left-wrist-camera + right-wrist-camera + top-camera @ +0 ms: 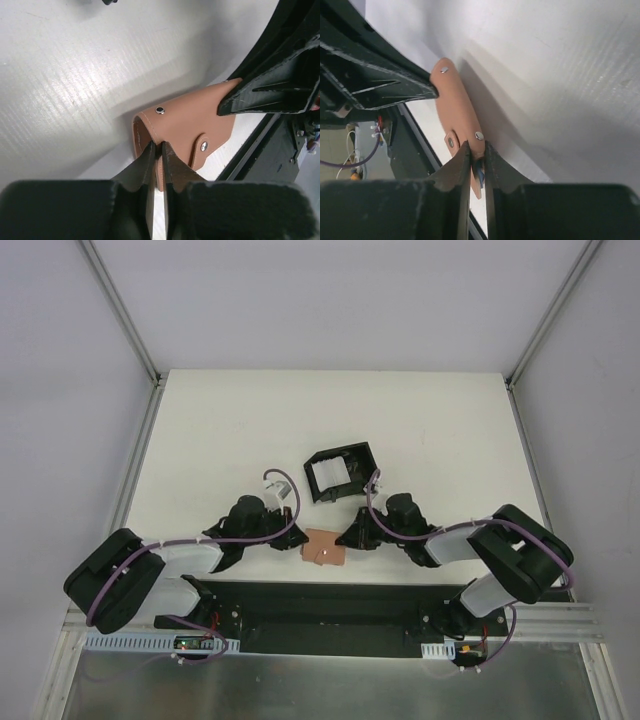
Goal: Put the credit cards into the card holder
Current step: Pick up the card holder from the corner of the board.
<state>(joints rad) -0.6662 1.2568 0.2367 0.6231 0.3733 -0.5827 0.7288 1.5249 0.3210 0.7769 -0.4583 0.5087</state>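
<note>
The tan card holder (324, 547) lies near the table's front edge, between my two grippers. My left gripper (296, 545) is shut on its left edge; in the left wrist view the fingertips (157, 145) pinch a leather flap of the card holder (190, 120). My right gripper (350, 538) is shut on the opposite end. In the right wrist view its jaws (477, 145) clamp the card holder (455, 105), and a sliver of a light blue credit card (480, 172) shows between them inside the leather. No other credit cards are in view.
A black box frame with white pieces (340, 472) stands just behind the card holder. The black mounting rail (320, 615) runs along the near edge, right in front of it. White side walls close in the table.
</note>
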